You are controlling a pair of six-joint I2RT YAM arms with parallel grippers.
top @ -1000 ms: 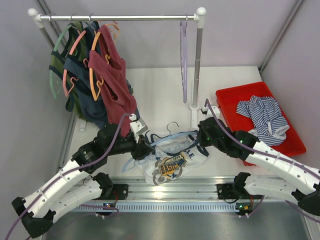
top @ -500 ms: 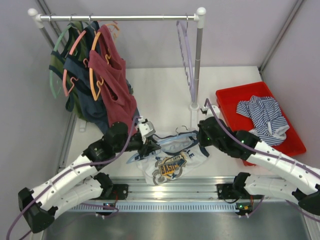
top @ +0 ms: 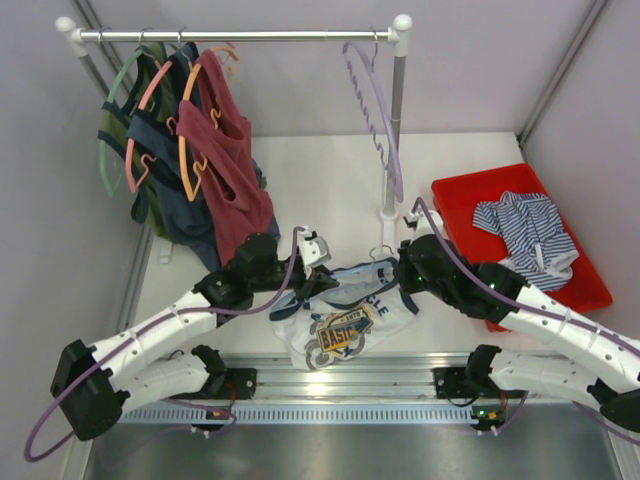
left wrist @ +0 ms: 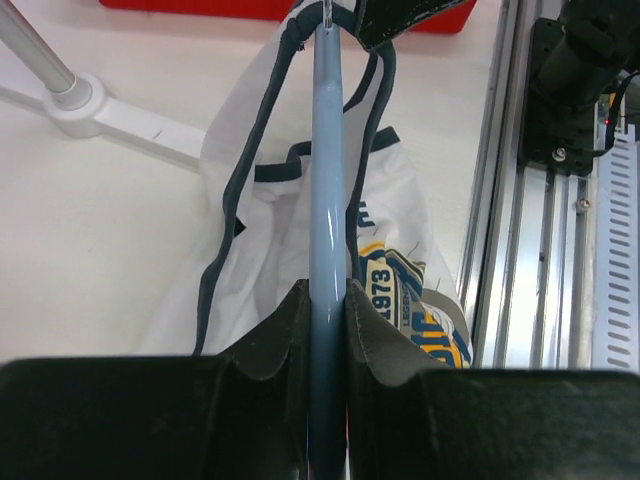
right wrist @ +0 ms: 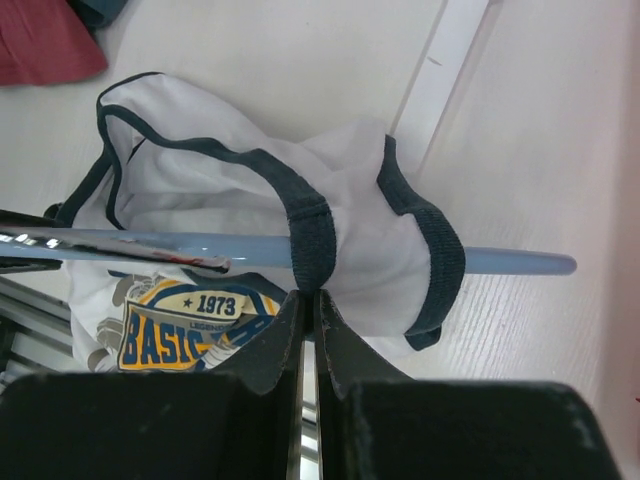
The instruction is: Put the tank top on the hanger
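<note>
The white tank top point(top: 340, 322) with navy trim and a blue-yellow graphic lies crumpled on the table near the front edge. The light-blue hanger point(top: 352, 273) lies across its upper part, with its metal hook point(top: 380, 252) pointing away from me. My left gripper point(top: 322, 278) is shut on the hanger's left arm; the left wrist view shows the arm point(left wrist: 328, 180) clamped between the fingers and running into the shirt point(left wrist: 405, 210). My right gripper point(top: 403, 272) is shut on the navy shoulder strap point(right wrist: 312, 240), which loops over the hanger arm point(right wrist: 510, 262) in the right wrist view.
A clothes rack point(top: 240, 36) stands at the back with a maroon tank top point(top: 232, 165) and other garments on its left. A lilac hanger point(top: 378, 110) hangs near the right post point(top: 396, 130). A red tray point(top: 470, 200) at the right holds a blue-white striped garment point(top: 528, 230).
My left arm has moved right and away from me with the hanger, pushing it further into the shirt. The lilac hanger has swung on the rail. My right gripper has barely moved.
</note>
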